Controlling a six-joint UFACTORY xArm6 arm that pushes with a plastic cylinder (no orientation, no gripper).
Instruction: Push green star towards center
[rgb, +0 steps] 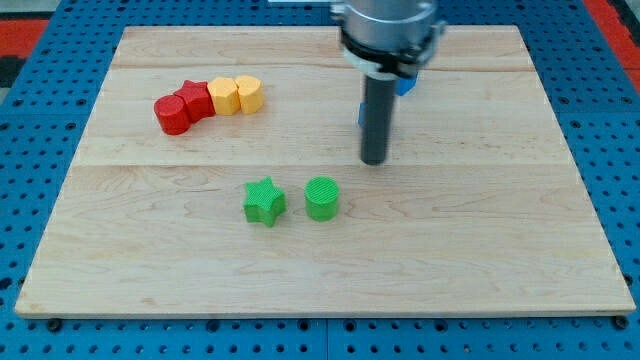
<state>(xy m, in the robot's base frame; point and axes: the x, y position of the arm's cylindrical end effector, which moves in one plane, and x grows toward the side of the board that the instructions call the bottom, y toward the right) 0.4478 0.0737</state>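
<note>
The green star (264, 201) lies on the wooden board (480, 230), a little left of and below the board's middle. A green cylinder (322, 198) stands just to its right, with a small gap between them. My tip (373, 160) rests on the board above and to the right of the green cylinder, well apart from the green star.
At the upper left a red cylinder (172, 114), a red star (195, 101) and two yellow blocks (237, 95) sit in a touching row. A blue block (404, 85) is mostly hidden behind the rod. A blue pegboard (40, 150) surrounds the board.
</note>
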